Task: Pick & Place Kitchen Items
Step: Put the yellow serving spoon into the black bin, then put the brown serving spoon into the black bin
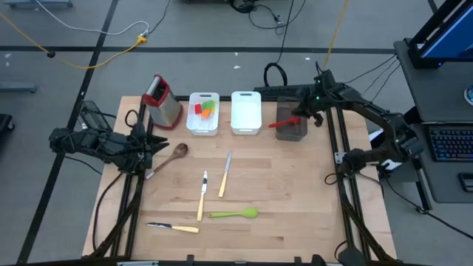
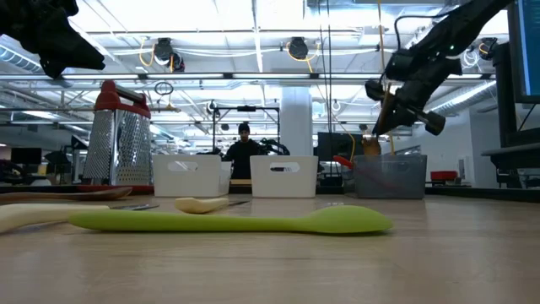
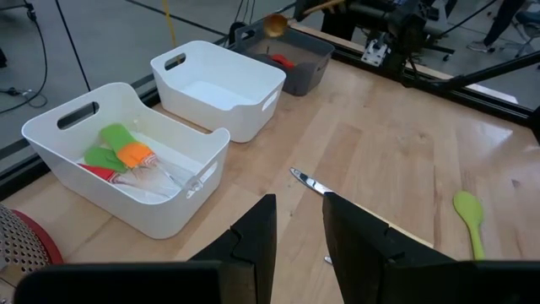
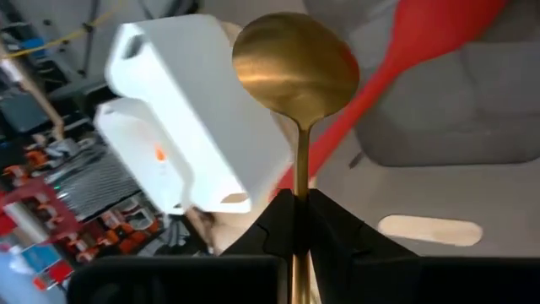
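My right gripper (image 1: 309, 111) is at the far right, above the dark bin (image 1: 292, 124), shut on a gold metal spoon (image 4: 291, 63). A red spoon (image 4: 405, 42) lies in that bin. My left gripper (image 3: 297, 228) is open and empty at the table's left side, beside a wooden spoon (image 1: 174, 154). Three cream-handled knives (image 1: 225, 174) (image 1: 202, 193) (image 1: 174, 227) and a green spoon (image 1: 235, 214) lie flat on the table. Green and orange spatulas (image 3: 118, 152) lie in the left white bin (image 1: 203, 112). My right gripper pinches the gold metal spoon's thin handle (image 4: 300, 169) between its two fingers. The handle runs along the fingers and the bowl (image 4: 291, 63) sticks out beyond their tips. The spoon is lifted clear, its bowl (image 2: 371, 145) hanging low over the dark bin.
A steel box grater with a red top (image 1: 164, 100) stands at the far left. A second white bin (image 1: 246, 111) stands between the spatula bin and the dark bin. A person (image 2: 243, 148) shows far behind the table in the low view.
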Motion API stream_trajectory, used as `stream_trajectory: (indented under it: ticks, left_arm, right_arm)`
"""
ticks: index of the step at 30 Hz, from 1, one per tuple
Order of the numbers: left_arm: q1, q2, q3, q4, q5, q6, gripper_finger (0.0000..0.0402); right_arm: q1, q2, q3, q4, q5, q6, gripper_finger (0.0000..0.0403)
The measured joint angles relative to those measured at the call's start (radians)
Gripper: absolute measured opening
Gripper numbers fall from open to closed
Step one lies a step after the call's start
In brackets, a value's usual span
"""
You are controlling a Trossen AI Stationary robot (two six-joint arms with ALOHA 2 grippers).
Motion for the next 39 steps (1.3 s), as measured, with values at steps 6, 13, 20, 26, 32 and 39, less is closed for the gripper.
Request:
stream_trajectory:
  ticks: [6,13,20,26,32,39]
  left_arm:
    - [0.0,0.0,0.0,0.0,0.0,0.0,0.0102]
    - [0.0,0.0,0.0,0.0,0.0,0.0,0.0102]
    - [0.0,0.0,0.0,0.0,0.0,0.0,0.0102]
    - [0.0,0.0,0.0,0.0,0.0,0.0,0.0102]
    - [0.0,0.0,0.0,0.0,0.0,-0.005,0.0102]
    - [0.0,0.0,0.0,0.0,0.0,-0.005,0.0102]
  right_arm:
    - [-0.001,0.092,0.0,-0.001,0.004,-0.055,0.0011]
    - [-0.002,0.173,-0.001,0.035,0.041,-0.094,0.0029]
    - [-0.003,0.194,-0.001,0.076,0.061,-0.116,0.0018]
    - [-0.016,0.194,-0.001,0.076,0.093,-0.137,0.0057]
    - [-0.022,0.193,-0.001,0.066,0.105,-0.14,0.0095]
    - [-0.029,0.177,-0.001,0.067,0.103,-0.175,0.0115]
